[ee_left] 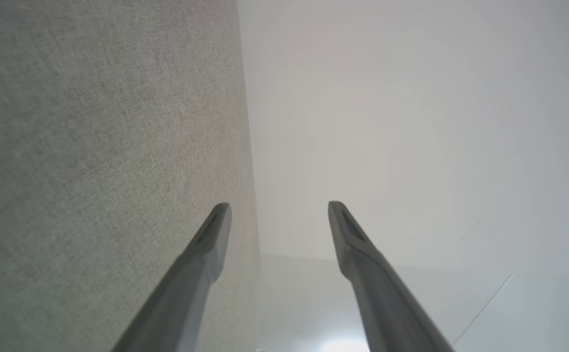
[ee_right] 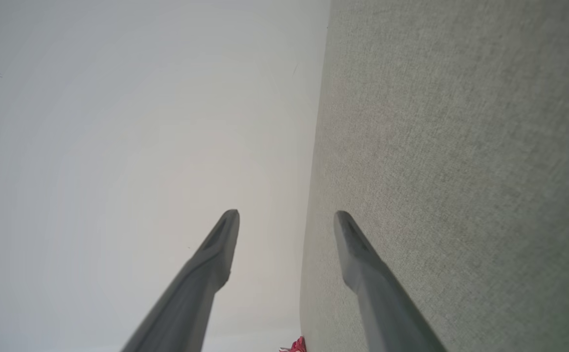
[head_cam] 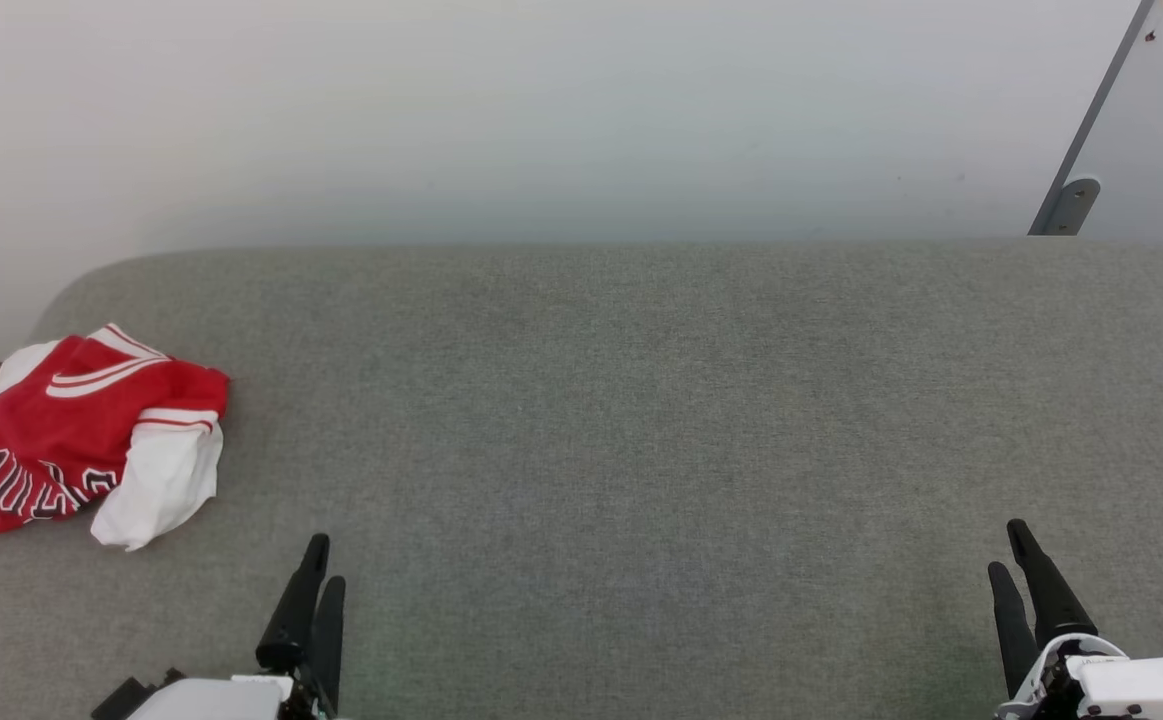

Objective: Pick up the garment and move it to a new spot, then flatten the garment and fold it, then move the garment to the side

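Observation:
The garment, a red jersey shirt with white sleeves and black lettering, lies crumpled at the far left of the grey fabric surface. My left gripper stands at the lower left, to the right of the garment and apart from it, open with nothing between its fingers. The right gripper stands open and empty at the lower right, far from the garment. In the left wrist view the left gripper has its jaws spread. In the right wrist view the right gripper is spread too, and a red scrap of the garment peeks in at the bottom edge.
A white wall rises behind the grey surface. A grey metal bracket leans against the wall at the upper right. The surface's rounded left corner lies just behind the garment.

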You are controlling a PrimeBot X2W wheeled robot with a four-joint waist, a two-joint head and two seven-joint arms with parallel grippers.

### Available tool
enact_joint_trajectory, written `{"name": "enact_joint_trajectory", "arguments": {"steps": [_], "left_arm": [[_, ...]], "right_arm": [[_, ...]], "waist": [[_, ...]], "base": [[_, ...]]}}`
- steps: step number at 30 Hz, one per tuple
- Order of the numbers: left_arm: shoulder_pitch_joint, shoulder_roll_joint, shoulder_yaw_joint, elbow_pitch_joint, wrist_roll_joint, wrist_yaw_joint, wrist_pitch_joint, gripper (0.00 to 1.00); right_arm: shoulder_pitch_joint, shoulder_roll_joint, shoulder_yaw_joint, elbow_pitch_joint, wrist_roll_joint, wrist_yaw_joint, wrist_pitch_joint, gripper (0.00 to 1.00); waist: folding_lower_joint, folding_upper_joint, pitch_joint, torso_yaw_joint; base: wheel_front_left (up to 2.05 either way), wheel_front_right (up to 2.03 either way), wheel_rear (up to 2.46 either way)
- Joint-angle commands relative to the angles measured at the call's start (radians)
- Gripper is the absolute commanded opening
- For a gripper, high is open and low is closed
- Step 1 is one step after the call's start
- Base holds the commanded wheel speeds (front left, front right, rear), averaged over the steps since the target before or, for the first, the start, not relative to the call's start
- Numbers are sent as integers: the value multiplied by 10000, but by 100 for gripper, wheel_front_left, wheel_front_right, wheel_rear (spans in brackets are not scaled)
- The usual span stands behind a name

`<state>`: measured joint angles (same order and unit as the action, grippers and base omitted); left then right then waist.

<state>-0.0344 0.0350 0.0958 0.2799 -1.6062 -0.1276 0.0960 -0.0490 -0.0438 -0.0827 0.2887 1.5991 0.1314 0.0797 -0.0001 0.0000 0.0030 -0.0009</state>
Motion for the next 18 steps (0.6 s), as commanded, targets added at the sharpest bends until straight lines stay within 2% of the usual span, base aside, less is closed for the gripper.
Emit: {"name": "enact_joint_trajectory", "arguments": {"steps": [1,10,18], "left_arm": [[-140,60,-62,-298,138,0,-56,100],[-34,249,-264,-661,684,32,-379,100],[32,578,-565,-854,1722,153,-811,100]], "right_arm": [[-276,-46,158,-260,-131,-1,-136,100],[-360,-227,613,-400,-746,-2,-557,100],[-451,-450,971,-352,-1923,-3,-897,100]], "waist": [[1,0,-2,-4],[1,0,-28,-19],[1,0,-63,-32]], "base": [[0,0,0],[0,0,0],[0,0,0]]}}
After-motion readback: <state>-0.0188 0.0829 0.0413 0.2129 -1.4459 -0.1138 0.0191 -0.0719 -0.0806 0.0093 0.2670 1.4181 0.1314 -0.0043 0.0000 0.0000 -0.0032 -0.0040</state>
